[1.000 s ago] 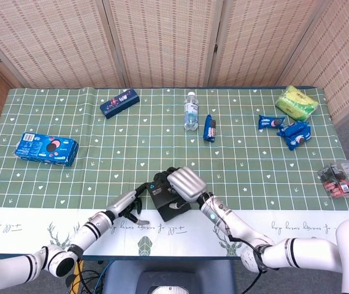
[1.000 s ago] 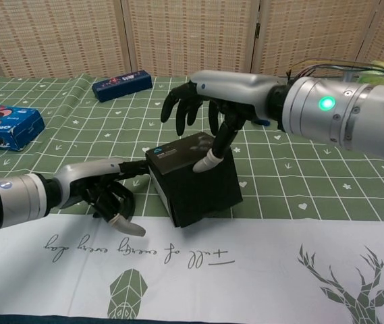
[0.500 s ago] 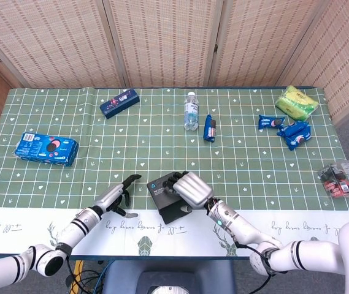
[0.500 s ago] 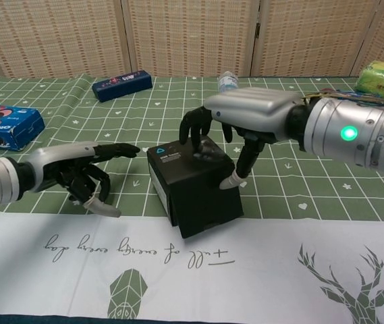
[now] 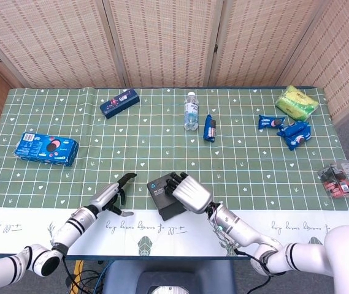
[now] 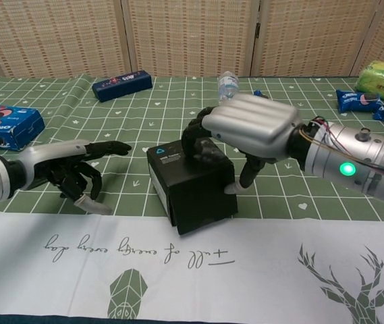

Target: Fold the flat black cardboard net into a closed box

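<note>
Box (image 5: 164,197): near table's front edge, centre, on the tablecloth (image 5: 162,153).
Right hand (image 5: 189,192): on the box's top, fingers over its right side.
Left hand (image 5: 110,196): left of the box, apart from it.
Bottle (image 5: 191,111): behind the box, far side.
Cookie pack (image 5: 46,149): far left.
Snack packets (image 5: 286,128): far right.

Silver arms (black-fingered), green LED (image 6: 344,169)

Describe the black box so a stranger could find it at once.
Look at the near edge of the green checked tablecloth, where its white deer-print border begins. The black box stands between the two hands, the right hand resting on top. It is the only plain black cube; everything else is coloured packaging.
</note>
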Available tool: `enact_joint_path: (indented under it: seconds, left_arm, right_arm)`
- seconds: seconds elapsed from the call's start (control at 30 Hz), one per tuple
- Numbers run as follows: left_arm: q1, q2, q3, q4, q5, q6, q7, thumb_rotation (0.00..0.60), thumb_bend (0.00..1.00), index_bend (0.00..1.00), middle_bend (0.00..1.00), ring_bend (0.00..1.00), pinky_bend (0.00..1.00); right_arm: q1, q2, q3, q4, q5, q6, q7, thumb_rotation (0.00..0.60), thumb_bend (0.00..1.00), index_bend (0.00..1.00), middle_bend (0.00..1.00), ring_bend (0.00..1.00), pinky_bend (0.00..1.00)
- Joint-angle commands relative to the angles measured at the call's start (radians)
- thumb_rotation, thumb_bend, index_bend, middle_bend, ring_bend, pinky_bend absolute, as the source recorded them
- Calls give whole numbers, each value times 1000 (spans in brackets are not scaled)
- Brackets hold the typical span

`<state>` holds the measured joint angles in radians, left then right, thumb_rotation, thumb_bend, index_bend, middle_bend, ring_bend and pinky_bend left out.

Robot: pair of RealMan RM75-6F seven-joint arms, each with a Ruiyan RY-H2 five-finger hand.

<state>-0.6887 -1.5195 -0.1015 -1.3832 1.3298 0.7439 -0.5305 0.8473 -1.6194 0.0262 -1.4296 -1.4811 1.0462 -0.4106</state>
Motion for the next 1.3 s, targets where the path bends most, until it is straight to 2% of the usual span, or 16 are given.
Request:
enact_joint_path:
  seconds: [0.03,0.17,0.33,0.63,0.73,0.83,0.87,0.97,1.07,1.2,1.3]
  left_arm:
    - [2,3,0,3,4,1,-10,600,112,0,0,573,831]
    - [5,11,-1,3,9,4,-30,600,112,0,0,572,831]
    - [7,20,-1,3,16,5,-53,600,112,0,0,572,831]
    - [12,42,-1,-14,37,23,-74,600,113,0,0,572,831]
    - [26,68,-2,-46,55,66,-59,600,112,0,0,564,825]
    - [52,108,5,-87,74,129,-6,600,113,0,0,520,790]
    - [57,115,6,-94,76,141,8,600,112,0,0,483,777]
    - [100,147,8,-119,71,229,107,600,112,0,0,418,754]
    - [145,165,8,-122,54,315,217,600,112,16,2,349,685]
    - [202,201,16,-134,30,404,345,600,112,100,55,302,590]
    - [250,227,26,-147,21,472,416,600,113,138,92,291,562]
  right_arm:
    - [-16,-30,-13,44,-43,34,6,600,204,381,316,227,361]
    - [-30,-70,-23,113,-96,74,18,600,278,439,353,228,361]
    - [-42,-108,-26,176,-131,99,32,600,319,465,366,228,361]
    - [-66,-94,-10,164,-145,127,36,600,324,469,357,227,361]
    - [-98,-42,4,107,-135,171,50,600,313,431,293,216,350]
    - [-146,63,17,-20,-90,199,92,600,310,381,260,200,343]
    - [-155,88,18,-48,-79,201,98,600,309,381,260,200,343]
    - [-205,238,15,-189,-32,212,129,600,309,381,262,200,343]
    - [-261,354,2,-274,2,239,148,600,310,381,312,236,356]
    - [-333,490,-37,-349,43,248,211,600,319,383,398,344,478]
    - [-396,542,-59,-356,60,286,265,600,324,416,442,401,568]
